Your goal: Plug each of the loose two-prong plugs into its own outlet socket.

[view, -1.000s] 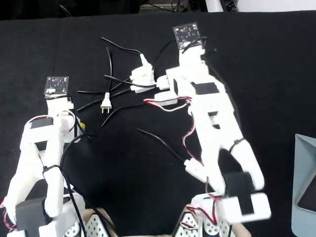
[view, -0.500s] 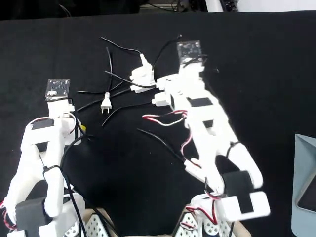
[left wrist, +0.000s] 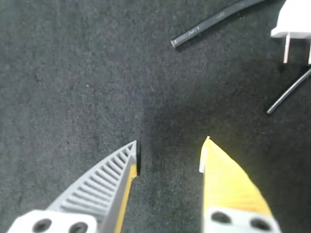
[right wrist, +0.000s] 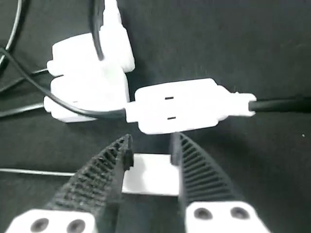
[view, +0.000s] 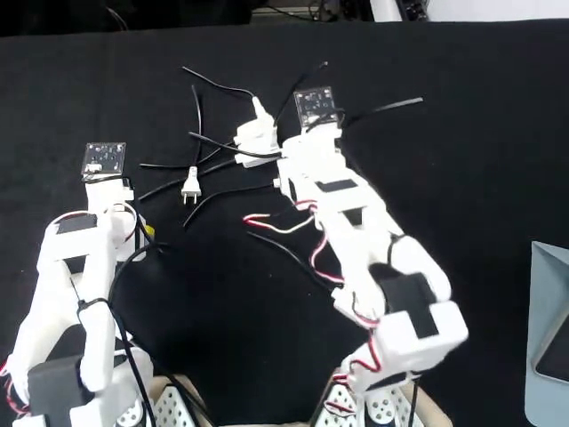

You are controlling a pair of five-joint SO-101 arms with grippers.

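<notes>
Left gripper: grey and yellow fingers spread wide, nothing between them, only bare black table cover under the gap. One loose two-prong plug lies well beyond the yellow fingertip and off to that finger's side, its prongs pointing back toward the gripper. It is clear of both fingers. A cut black cable end lies ahead of the gap, also untouched.

Right gripper: black ribbed fingers drawn in on a small white block that sits between them, one finger against each side of it. I cannot tell whether that block is a plug or a socket.

Just past the right fingertips lies a white outlet socket, set crosswise to the fingers with its two slots facing up. Its black cord runs off past the outer side of one finger. It is near the tips, but I cannot tell if it touches them.

Beyond the other fingertip is a cluster of white plug and socket bodies, butted against the end of the slotted socket, with black leads looped over it.
</notes>
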